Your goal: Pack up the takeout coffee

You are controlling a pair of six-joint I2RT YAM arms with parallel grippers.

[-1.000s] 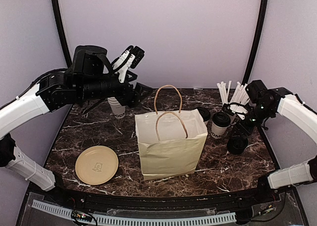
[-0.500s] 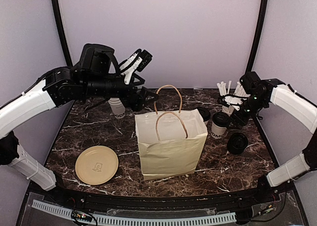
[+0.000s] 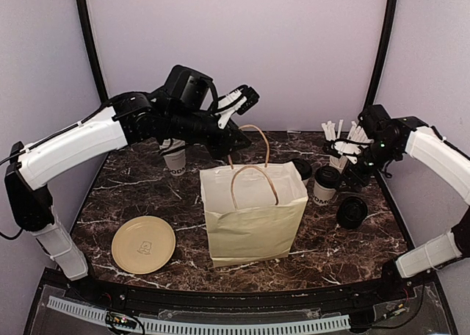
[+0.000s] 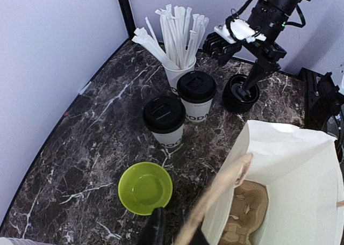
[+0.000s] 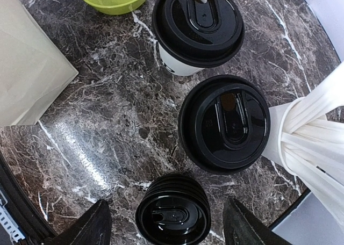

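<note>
Two takeout coffees, white cups with black lids, stand right of the paper bag [image 3: 253,214]: one [image 3: 326,184] nearer, one [image 3: 302,170] behind. The left wrist view shows them [image 4: 164,120] [image 4: 196,94] beside the straws. My left gripper [image 3: 229,145] [image 4: 177,235] is at the bag's rear handle [image 4: 226,186], shut on it. A brown cup carrier [image 4: 247,207] lies inside the bag. My right gripper [image 3: 352,175] [image 5: 166,226] hangs open above a stack of black lids [image 5: 172,215], its fingers on either side. The coffees [image 5: 224,122] [image 5: 198,27] sit just beyond it.
A cup of white straws [image 3: 341,140] stands at the back right. A green bowl [image 4: 145,187] sits behind the bag. A tan plate [image 3: 143,244] lies front left. Stacked lidless cups [image 3: 175,159] stand back left. The lid stack [image 3: 352,212] is near the right edge.
My left arm swung right from the back left to the bag's rear handle and its jaws closed on it. The right gripper rose a little and stayed open.
</note>
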